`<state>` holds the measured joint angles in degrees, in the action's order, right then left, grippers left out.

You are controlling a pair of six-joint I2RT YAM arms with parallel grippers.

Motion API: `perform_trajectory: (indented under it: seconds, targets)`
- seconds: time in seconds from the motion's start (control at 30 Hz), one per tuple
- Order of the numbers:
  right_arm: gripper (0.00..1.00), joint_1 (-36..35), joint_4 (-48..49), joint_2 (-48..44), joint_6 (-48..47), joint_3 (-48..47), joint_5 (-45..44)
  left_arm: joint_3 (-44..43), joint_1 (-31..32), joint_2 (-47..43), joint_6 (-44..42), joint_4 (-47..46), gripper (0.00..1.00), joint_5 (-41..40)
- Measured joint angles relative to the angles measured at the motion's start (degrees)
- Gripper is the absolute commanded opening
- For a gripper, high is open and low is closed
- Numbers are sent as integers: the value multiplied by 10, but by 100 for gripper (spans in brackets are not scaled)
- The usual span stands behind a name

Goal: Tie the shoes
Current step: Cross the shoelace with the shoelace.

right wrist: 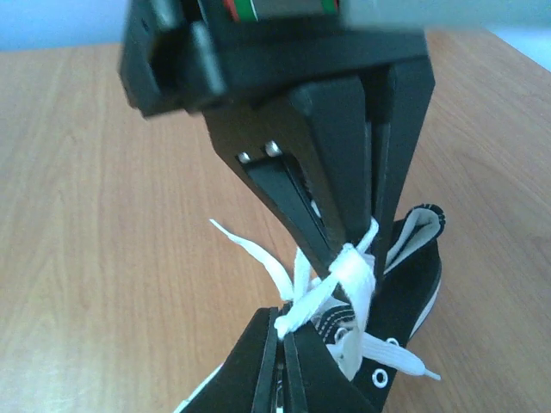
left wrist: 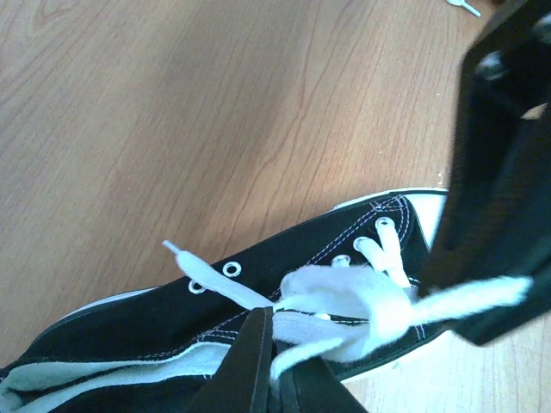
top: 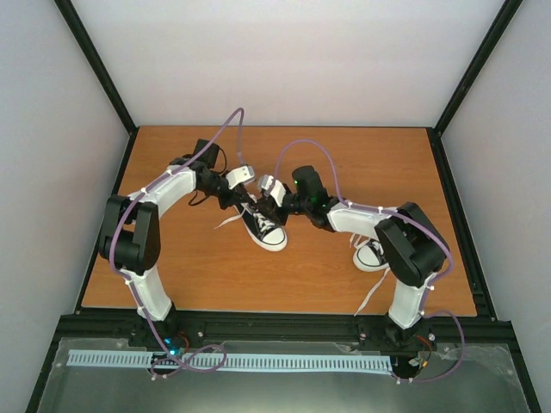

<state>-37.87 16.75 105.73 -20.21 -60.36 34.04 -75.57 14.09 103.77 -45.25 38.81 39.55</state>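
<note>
From above, we see the first black canvas sneaker with a white toe cap (top: 267,230) lying near the middle of the orange wooden counter (top: 198,275). The left arm (top: 164,194) and right arm (top: 370,219) meet over its opening. The second black canvas sneaker (top: 370,255) sits well apart on the right, partly hidden under the right arm, with its loose white lace (top: 372,297) trailing toward the near edge. In the left wrist view, the left jaws are pressed together on the flat white lace (left wrist: 344,297) where it bunches into a crossing above the metal eyelets (left wrist: 231,268). One strand runs off to the right, where the right jaws pinch it. A free lace end (left wrist: 172,248) lies across the black canvas side of the first sneaker (left wrist: 284,258). In the right wrist view, the right jaws at the bottom of the frame are closed on the flat white lace (right wrist: 344,275). The left jaws above clamp the same bundle, so the lace is stretched taut between the two over the first sneaker (right wrist: 417,267). Two loose ends (right wrist: 413,366) hang clear of both grips. We judge the task to be about midway. The first sneaker has the loops of a bow being drawn tight, but we can make out no finished bow. The second sneaker looks untied, so about half of the work is left.
</note>
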Motion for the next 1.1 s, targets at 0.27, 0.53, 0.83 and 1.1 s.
perform_trajectory:
  seconds: [0.27, 0.53, 0.83, 1.1]
  targets:
    - [3, 7, -110, -28, 57, -32, 76, 3, 3, 0, 6, -2, 1, -5]
    - [3, 29, -191, -28, 167, -70, 184, 33, 5, -8, 6, -6, 1, 4]
    - [3, 29, -268, -27, 287, -124, 213, 36, 5, -15, 6, -7, 1, 25]
    - [3, 29, -383, -27, 301, -180, 189, 36, 5, -17, -2, 0, 44, 33]
